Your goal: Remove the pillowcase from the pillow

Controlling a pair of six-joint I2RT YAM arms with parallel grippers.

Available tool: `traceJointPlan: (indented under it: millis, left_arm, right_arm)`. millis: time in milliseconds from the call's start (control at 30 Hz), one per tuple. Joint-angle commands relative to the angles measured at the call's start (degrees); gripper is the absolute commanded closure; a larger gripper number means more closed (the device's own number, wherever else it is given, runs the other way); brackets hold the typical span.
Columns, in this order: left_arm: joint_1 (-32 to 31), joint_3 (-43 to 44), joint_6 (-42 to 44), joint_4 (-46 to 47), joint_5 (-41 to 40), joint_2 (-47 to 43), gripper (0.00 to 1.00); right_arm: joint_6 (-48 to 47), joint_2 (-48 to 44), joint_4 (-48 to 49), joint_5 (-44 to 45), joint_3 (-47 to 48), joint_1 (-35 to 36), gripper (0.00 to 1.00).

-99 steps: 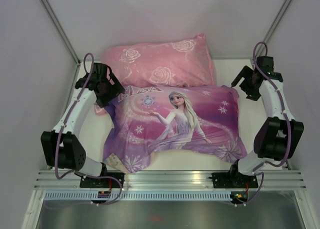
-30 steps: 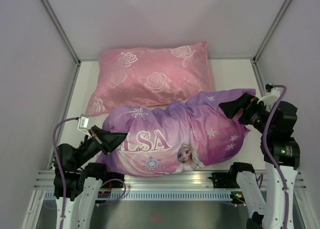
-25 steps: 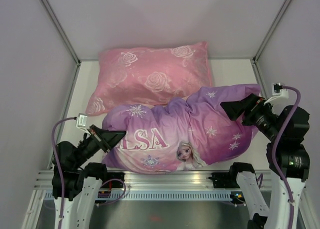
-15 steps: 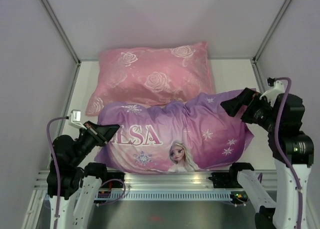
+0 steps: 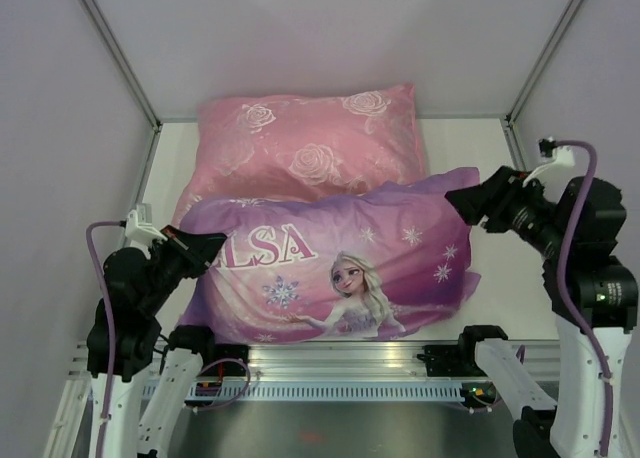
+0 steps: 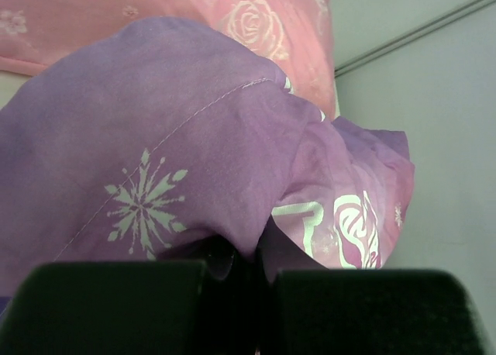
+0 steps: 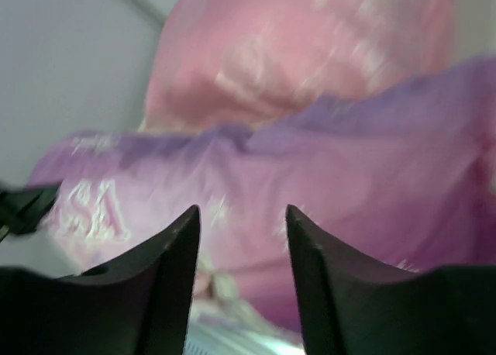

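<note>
1. The pillowcase (image 5: 340, 268) lies print-side up across the near half of the white surface (image 5: 468, 143). It reaches from the left end effector to the right one. Pink-and-white "LSA" letters show near its left end, and the white-haired princess sits right of its middle.
2. It looks loose and empty. The pillow is outside the purple-pink fabric and can be seen.
3. The far edge of the pillowcase touches the near edge of the pink rose-patterned pillow (image 5: 310, 143), which lies at the back of the surface.
4. The left end effector (image 5: 207, 250) is at the left end of the pillowcase, beside the letters. In the left wrist view its two dark fingers (image 6: 116, 305) are pressed together, with a fold of the purple fabric (image 6: 155, 138) pinched between them. A white snowflake shows just above the pinch.
5. The right end effector (image 5: 468, 203) is at the far right corner of the pillowcase. In the right wrist view its fingers (image 7: 174, 270) are spread apart with nothing between them. The purple fabric (image 7: 349, 169) lies beyond the tips, blurred.
6. Both wrist views show the rose-patterned pillow behind the purple fabric.
</note>
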Motion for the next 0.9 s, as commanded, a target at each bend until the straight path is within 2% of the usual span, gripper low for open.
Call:
traceJointPlan:
  millis: [0,67,167,233,433,567,633,767,833,867]
  left_arm:
    - [-0.22,5.12,2.86,8.59,-1.55,3.60,0.98]
    - [-0.22,8.10,4.44,8.51,-1.90,7.36,0.98]
    - [-0.22,12.15,5.94,8.33,-1.99,12.29,0.98]
    - [-0.22,13.92,6.47,8.68,-0.94,14.24,0.98]
    - [-0.22,19.46,7.88,8.33,2.84,15.57,0.98]
    - [-0.22,23.75,7.79,10.34,11.08,14.86,0.98]
    - [-0.22,25.60,7.79,11.05,13.56,14.86,0.98]
    - [-0.22,28.07,5.87,15.52,23.20,16.18,0.98]
    - [-0.22,27.29,1.66,22.01,28.13,16.71,0.98]
    - [-0.14,25.11,-0.45,25.09,33.99,16.71,0.98]
  right_arm:
    - [11.20,-4.55,8.65,-23.19,-15.30,2.48,0.51]
    - [7.99,-7.81,3.79,-18.77,-16.73,5.82,0.64]
    - [7.34,-9.13,2.09,-18.55,-21.53,10.30,0.69]
    - [7.17,-9.84,1.65,-18.56,-25.32,12.93,0.78]
    - [3.66,-8.18,-0.47,-8.64,-33.51,15.06,0.84]
    - [3.92,-6.85,3.31,-3.63,-38.42,15.06,0.83]
    - [5.40,-7.02,5.94,-4.05,-40.19,15.06,0.83]
    - [12.41,-9.66,16.11,-11.33,-51.40,15.06,0.94]
    - [16.12,-11.15,21.04,-15.03,-56.52,15.58,0.95]
    - [20.14,-11.51,26.55,-15.56,-61.33,15.67,0.97]
